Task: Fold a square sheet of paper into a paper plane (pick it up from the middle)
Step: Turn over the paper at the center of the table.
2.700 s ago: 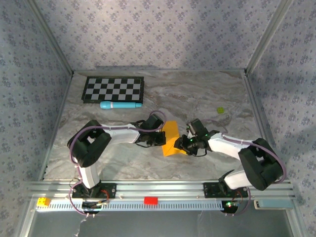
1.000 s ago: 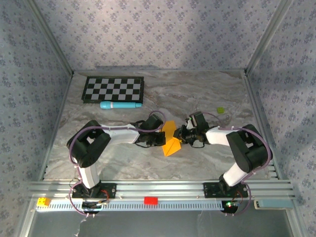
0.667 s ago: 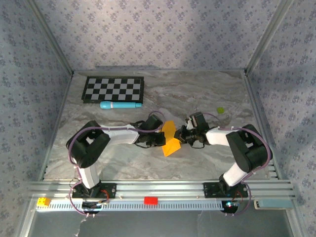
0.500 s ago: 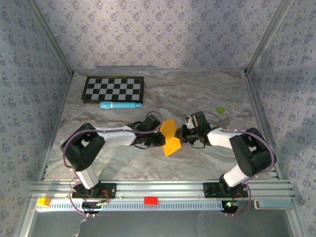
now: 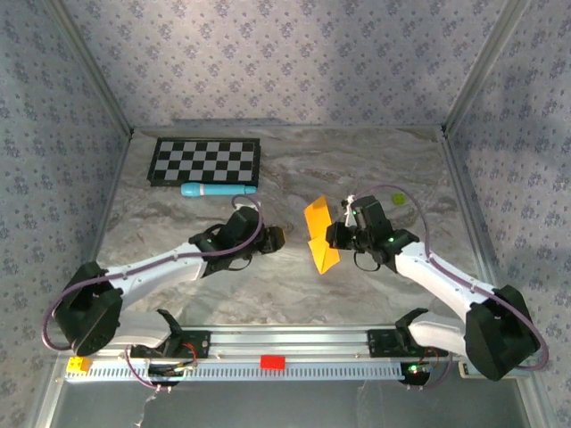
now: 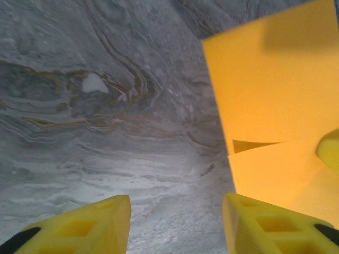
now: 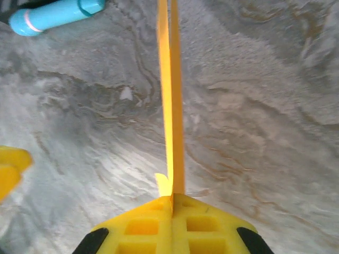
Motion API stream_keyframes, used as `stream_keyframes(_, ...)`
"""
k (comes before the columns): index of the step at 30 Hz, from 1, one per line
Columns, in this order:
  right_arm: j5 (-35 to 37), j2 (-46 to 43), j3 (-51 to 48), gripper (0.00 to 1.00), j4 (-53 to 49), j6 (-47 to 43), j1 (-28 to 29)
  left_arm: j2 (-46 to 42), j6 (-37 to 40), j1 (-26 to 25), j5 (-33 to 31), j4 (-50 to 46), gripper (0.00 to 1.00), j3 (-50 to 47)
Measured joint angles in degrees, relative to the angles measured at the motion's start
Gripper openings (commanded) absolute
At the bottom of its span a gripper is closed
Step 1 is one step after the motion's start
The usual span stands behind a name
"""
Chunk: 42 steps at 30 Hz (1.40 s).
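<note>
Right gripper [image 7: 172,203] is clamped on the folded orange sheet of paper [image 5: 319,234], pinching one edge. Its wrist view sees the sheet edge-on, two layers pressed together. The sheet is over the middle of the bench [image 5: 294,290], slightly right of centre, gripped from its right side. Can't tell whether its lower edge touches the bench. Left gripper [image 5: 273,239] is open, nothing between its jaws, near the sheet's left side and clear of it. Checkerboard [image 5: 205,160] lies far left, with the light-blue cylinder [image 5: 219,189] just in front of it. Small yellow-green bit [image 5: 398,199] lies beyond the right gripper.
</note>
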Motion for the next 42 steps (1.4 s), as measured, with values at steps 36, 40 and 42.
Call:
stream_keyframes(36, 50.16, 30.69, 28.61, 0.07, -37.31, -1.33, 19.89, -26.38, -13.44, 2.71, -21.81, -14.75, 0.46, -10.64)
stream_keyframes(40, 47.82, 39.78, 34.38, 0.09, -36.7, -0.7, 22.67, -33.14, -16.92, 2.84, -25.18, -18.6, 0.46, -13.2)
stream_keyframes(42, 45.07, 43.28, 36.87, 0.12, -36.2, -0.81, 23.8, -35.45, -18.27, 2.89, -26.01, -20.52, 0.46, -14.12)
